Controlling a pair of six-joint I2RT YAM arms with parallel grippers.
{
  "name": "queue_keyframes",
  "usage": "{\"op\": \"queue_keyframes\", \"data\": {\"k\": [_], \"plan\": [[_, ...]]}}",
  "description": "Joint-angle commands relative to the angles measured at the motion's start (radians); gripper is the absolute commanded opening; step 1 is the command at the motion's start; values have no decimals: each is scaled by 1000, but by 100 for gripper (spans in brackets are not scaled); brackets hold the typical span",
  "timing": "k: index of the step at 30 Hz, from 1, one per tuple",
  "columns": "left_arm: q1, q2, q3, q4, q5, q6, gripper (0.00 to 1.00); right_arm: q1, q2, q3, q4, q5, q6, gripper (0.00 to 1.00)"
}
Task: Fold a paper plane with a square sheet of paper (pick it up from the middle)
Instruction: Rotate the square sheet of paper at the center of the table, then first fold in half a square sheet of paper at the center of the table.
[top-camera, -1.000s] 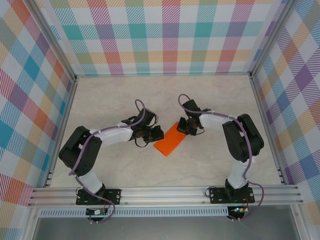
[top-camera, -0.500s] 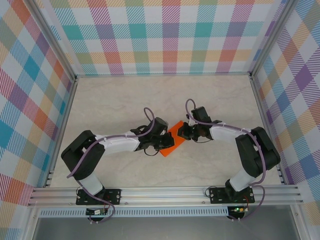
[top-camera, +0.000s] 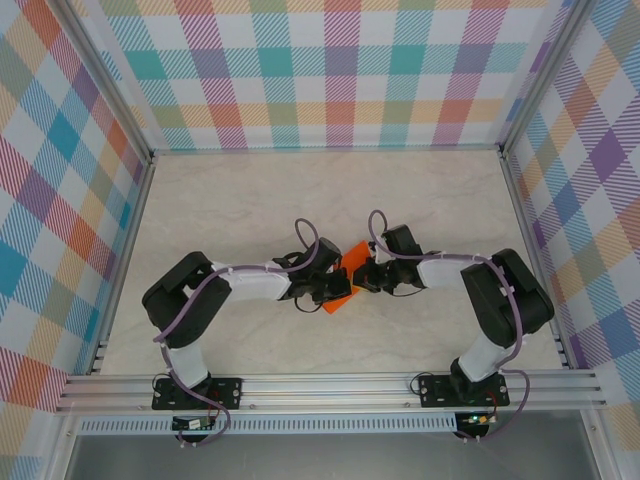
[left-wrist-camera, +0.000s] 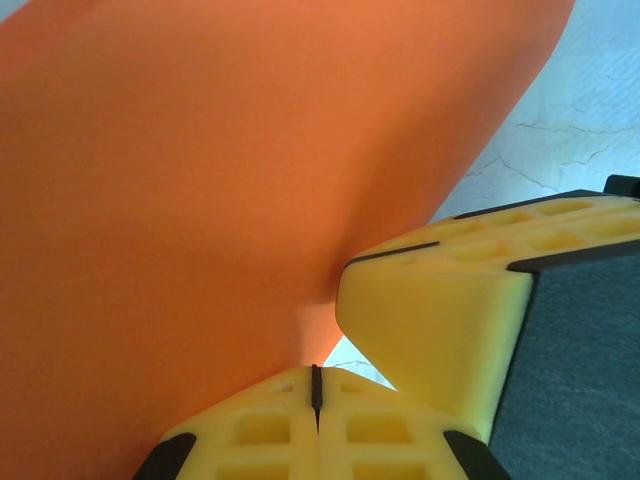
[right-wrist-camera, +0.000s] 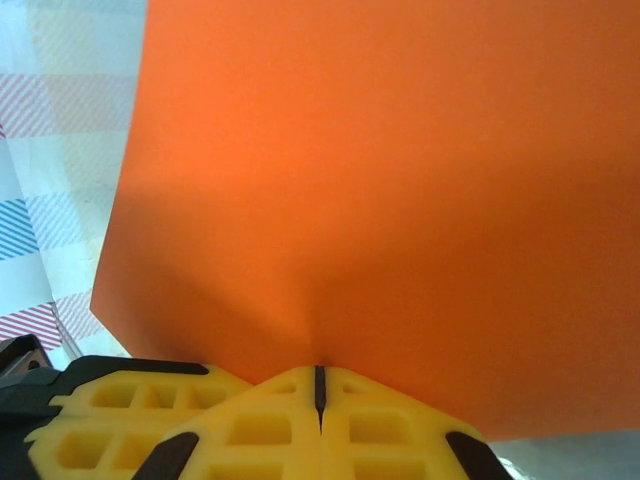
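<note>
The left gripper's (left-wrist-camera: 315, 376) yellow fingers (left-wrist-camera: 250, 430) were pressed together, the seam between them a thin dark line, and they pinched an edge of the square sheet of paper (left-wrist-camera: 200, 200). The sheet rose from that seam as a broad, gently curved orange face. Just beside them to the right stood a yellow finger of the other arm (left-wrist-camera: 430, 300), touching the same sheet.

The right gripper's (right-wrist-camera: 319, 376) fingers (right-wrist-camera: 390, 430) were likewise closed tight on the paper's lower edge, with the orange face spreading flat above them. At the lower left of that wrist view a yellow finger of the left arm (right-wrist-camera: 120, 405) sat close against them.

From above, the two grippers met tip to tip about the middle of the table (top-camera: 250, 200), the left one coming from the left edge's side and the right one from the right edge's side. The orange sheet showed between and around them, one corner pointing toward the far edge and another toward the near edge. Whether that near corner lay on the tabletop could not be told. Both arms were bent low over the pale marbled surface, their bases bolted to the aluminium rail (top-camera: 330, 385) along the near edge. Checked walls (top-camera: 340, 70) stood around the other three edges.
</note>
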Motion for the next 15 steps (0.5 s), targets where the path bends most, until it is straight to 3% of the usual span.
{"op": "queue_keyframes", "data": {"k": [1, 15], "plan": [[-15, 19, 37, -32, 14, 18, 0, -6, 21, -6, 22, -22, -43, 0], [-15, 64, 59, -94, 2, 21, 0, -6, 69, -18, 43, -26, -75, 0]]}}
